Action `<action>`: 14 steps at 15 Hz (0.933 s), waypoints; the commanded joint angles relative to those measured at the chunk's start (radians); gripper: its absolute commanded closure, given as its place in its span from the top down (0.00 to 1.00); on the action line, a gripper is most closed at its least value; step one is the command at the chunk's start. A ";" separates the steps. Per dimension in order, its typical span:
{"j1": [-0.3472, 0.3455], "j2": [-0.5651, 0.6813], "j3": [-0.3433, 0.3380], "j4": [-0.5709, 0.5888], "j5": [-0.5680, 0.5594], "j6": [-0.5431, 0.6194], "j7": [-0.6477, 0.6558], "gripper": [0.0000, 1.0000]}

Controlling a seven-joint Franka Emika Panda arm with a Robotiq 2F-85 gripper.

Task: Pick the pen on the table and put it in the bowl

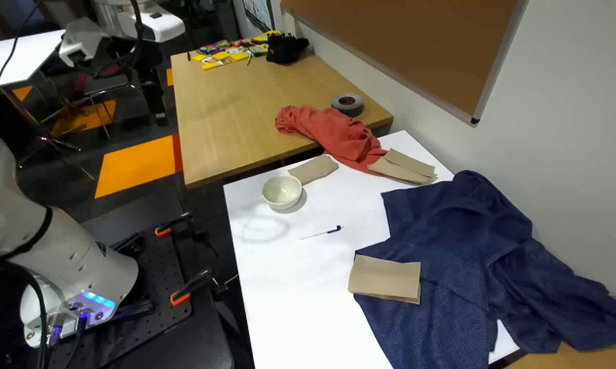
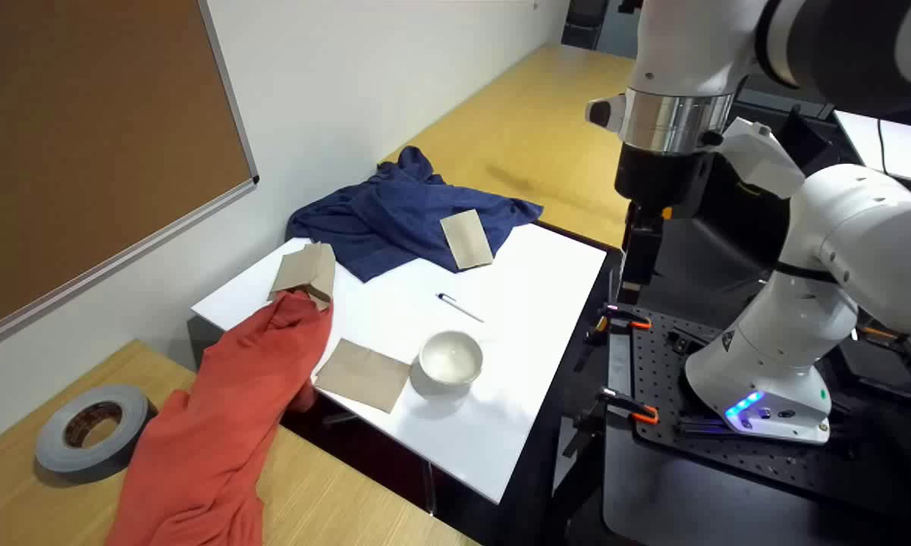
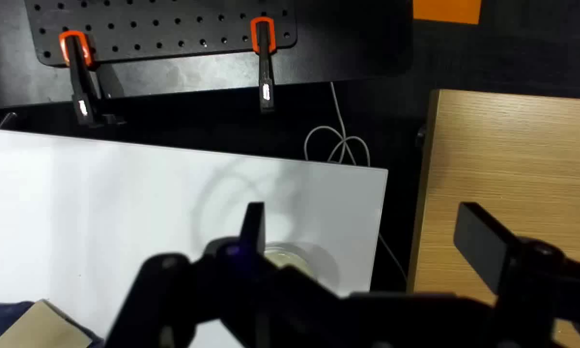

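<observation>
In an exterior view, pen (image 1: 322, 233) lies flat on the table (image 1: 292, 307), in from the robot-side edge, past the bowl (image 1: 282, 192) as counted from the edge facing the wooden desk (image 1: 236, 123), not touching it. Long axis runs robot-side edge to wall-side edge: thin pale end toward the robot side, dark end toward the wall. In an exterior view again, pen sits between bowl and blue cloth (image 2: 379, 208), clear of both; bowl upright near the corner shared by the robot-side edge and wooden-desk edge. Wrist view: my gripper (image 3: 360, 217) is spread wide, nothing in its grasp, near that same corner. Bowl partly hidden behind my hardware; pen doesn't show here, so no lining up on it from this camera. My spread runs roughly parallel to the robot-side edge. My guess: pen is below me, away from the wooden desk toward the table's middle, bowl roughly on the way, so next I should travel along the robot-side edge, clear the bowl, then lower. Spread is about square across pen's long axis, so likely little wrist turn. Mine's the only arm.
</observation>
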 commanded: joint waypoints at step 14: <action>-0.091 0.126 0.003 0.019 -0.071 0.321 0.012 1.00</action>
